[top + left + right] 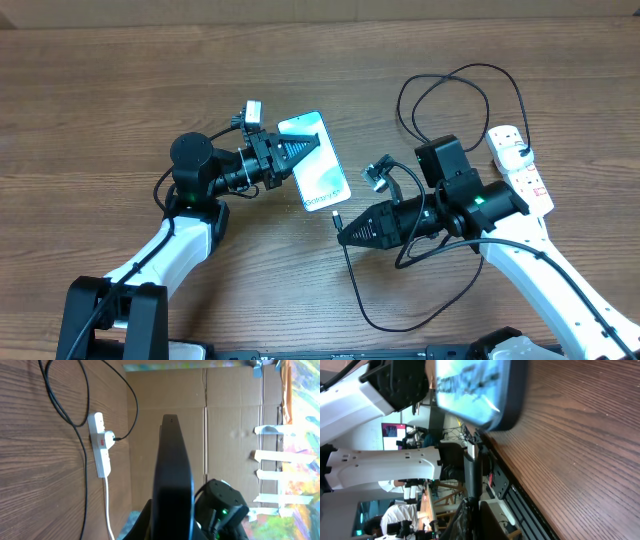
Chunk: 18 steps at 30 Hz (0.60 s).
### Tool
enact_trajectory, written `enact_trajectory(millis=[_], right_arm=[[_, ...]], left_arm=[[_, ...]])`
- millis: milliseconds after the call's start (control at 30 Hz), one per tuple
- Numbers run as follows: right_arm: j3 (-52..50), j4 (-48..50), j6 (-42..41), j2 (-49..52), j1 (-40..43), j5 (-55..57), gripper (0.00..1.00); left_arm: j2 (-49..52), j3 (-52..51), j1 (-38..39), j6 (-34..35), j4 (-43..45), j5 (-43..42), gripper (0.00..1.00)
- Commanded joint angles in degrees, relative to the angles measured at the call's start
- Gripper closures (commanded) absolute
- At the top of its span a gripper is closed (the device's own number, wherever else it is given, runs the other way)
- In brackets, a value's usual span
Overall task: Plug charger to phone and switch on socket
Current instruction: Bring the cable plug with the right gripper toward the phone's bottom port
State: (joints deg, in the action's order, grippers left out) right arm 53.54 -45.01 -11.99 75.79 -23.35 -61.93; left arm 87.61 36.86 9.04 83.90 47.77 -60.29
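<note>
The phone (318, 165), its light blue screen lit, sits about flat, screen up, in my left gripper (303, 152), which is shut on its upper end. In the left wrist view the phone (172, 470) shows edge-on as a dark slab between the jaws. My right gripper (345, 232) is shut on the connector end of the charger (338, 216), just below the phone's lower edge. In the right wrist view the connector (472, 467) points up toward the phone (475, 390), a short gap apart. The black cable (352, 285) runs back to the socket (522, 170).
The socket (100, 445) lies at the table's right side, with the charger's adapter (108, 438) plugged in beside a red switch and a thick white cord (108, 505) trailing off. Loose cable loops (465, 80) lie behind the right arm. A cardboard wall (225, 420) stands beyond.
</note>
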Motion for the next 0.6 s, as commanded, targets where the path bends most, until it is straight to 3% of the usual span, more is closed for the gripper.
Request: enact_trajectory(millis=[0, 567], right_arm=[[0.04, 0.5, -0.31, 0.81, -0.15, -0.35, 0.96], [0.04, 1.42, -0.44, 0.79, -0.17, -2.69, 0.96]], left_arm=[[-0.11, 1.66, 0.5, 0.96, 0.76, -1.7, 0.96], [-0.11, 1.66, 0.7, 0.07, 0.76, -1.7, 0.96]])
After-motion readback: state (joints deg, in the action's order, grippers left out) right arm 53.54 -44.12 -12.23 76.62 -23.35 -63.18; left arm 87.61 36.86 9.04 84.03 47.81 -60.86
